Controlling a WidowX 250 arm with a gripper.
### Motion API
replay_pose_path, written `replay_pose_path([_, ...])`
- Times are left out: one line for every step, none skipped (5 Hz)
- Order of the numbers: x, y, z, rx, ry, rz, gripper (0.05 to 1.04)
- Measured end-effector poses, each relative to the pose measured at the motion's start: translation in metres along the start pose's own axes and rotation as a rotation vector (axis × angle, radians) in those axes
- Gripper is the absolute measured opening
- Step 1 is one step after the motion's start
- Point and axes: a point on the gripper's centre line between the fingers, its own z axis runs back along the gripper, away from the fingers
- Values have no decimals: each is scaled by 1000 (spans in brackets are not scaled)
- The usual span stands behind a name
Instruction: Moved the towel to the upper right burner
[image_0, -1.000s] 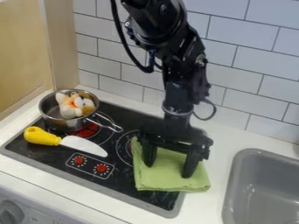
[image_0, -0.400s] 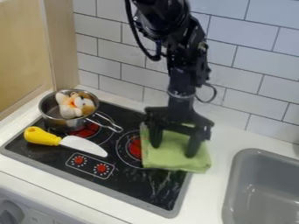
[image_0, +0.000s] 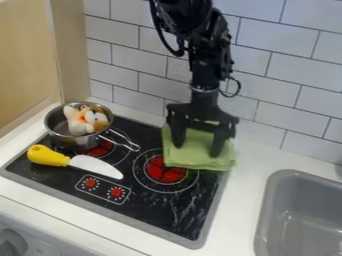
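- The towel (image_0: 194, 160) lies directly beneath the pincer (image_0: 196, 150), its longer axis seemingly left to right.
- Green, folded flat, slightly uneven at the right edge.
- It covers the stovetop's (image_0: 155, 211) far right corner, overlapping the burner (image_0: 163, 173) and reaching the counter (image_0: 250, 159).
- The pincer's fingers stand spread, tips against the cloth, probably pressing.
- Left: the pot (image_0: 59, 131), the knife (image_0: 93, 165) nearer.

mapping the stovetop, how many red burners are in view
2: one burner partly hidden by the pot, one burner in front of the towel. The towel or pot may hide more.
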Motion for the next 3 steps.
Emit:
replay_pose_path([0,1,0,4,-1,-4,999])
replay_pose_path([-1,0,1,0,-5,-3,999])
replay_pose_path([-6,1,2,3,-10,7,999])
